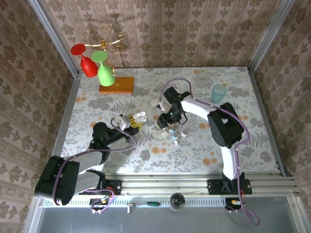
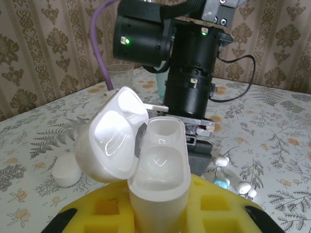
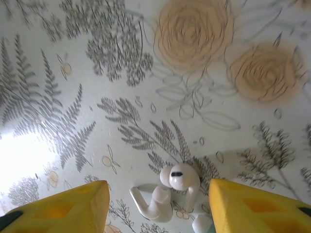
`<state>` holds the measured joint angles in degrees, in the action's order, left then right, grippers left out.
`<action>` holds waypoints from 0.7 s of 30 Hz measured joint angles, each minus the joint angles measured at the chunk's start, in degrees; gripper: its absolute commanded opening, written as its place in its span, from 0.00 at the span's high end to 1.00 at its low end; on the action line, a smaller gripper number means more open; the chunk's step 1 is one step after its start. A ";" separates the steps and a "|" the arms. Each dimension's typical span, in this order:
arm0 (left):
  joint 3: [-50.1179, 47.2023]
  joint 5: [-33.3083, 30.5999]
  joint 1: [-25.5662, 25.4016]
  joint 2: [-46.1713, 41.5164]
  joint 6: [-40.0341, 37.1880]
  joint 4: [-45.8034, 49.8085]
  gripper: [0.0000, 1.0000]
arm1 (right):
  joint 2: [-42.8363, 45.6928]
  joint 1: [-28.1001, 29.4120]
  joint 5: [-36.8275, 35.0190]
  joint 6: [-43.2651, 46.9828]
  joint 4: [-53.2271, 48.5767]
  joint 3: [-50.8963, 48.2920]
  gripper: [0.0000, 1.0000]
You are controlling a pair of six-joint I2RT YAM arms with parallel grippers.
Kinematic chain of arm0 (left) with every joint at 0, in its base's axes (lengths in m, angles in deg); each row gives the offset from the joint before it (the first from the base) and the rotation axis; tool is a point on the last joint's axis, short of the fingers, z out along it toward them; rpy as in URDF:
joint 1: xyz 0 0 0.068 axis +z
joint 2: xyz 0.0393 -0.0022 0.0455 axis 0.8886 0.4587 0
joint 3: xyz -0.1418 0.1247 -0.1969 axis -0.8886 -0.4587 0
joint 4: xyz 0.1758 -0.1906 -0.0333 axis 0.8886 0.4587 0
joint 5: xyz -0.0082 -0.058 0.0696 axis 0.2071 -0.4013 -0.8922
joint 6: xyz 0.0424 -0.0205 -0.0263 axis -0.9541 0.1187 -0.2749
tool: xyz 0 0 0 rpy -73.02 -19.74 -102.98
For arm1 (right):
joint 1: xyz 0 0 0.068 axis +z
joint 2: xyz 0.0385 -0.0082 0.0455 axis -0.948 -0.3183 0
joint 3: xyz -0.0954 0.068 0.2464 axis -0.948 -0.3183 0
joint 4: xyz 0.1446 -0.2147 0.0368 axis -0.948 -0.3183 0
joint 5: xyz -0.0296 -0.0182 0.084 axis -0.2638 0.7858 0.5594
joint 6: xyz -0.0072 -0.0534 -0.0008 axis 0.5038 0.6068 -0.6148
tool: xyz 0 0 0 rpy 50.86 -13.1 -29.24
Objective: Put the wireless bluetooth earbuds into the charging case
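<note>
Earbuds (image 3: pixel 173 188) lie loose on the floral counter (image 3: pixel 121 73), two pale pieces touching each other, directly under the right gripper (image 3: pixel 158 206). Its yellow jaws stand apart on either side of them and touch neither, so we read this as lining up for a pick, nothing held yet. Charging case (image 2: pixel 158 179) sits upright in the left gripper (image 2: pixel 160 216), jaws clamped narrow on its lower body, hinged lid (image 2: pixel 114 138) tipped open, inside looks empty. We take it the left side holds the case steady with its mouth up and toward the right arm (image 2: pixel 189 73) so a bud can go straight in. From above, the case is near the buds but apart from them. Not task items: white pebble (image 2: pixel 66 171) beside the case, clear cup (image 2: pixel 120 75) behind. Next we'd expect the jaws to close on one bud; they're small and glossy, so it could slip or come up tilted.
</note>
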<state>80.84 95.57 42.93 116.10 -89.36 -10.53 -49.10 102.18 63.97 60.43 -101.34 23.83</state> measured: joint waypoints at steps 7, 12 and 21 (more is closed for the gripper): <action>0.00 0.00 0.00 0.00 0.00 0.00 1.00 | -4.20 -0.11 1.05 0.61 -1.29 3.43 0.50; 0.00 -0.02 0.00 0.00 0.00 0.00 1.00 | -5.42 -0.24 2.16 1.75 -2.32 3.41 0.60; 0.00 0.00 0.00 0.44 0.00 0.00 1.00 | -5.31 -0.72 3.30 2.62 -2.03 2.40 0.58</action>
<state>80.84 95.57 42.93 116.54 -89.36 -10.53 -54.41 101.46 67.27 63.05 -103.37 26.23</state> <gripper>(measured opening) 0.204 0.404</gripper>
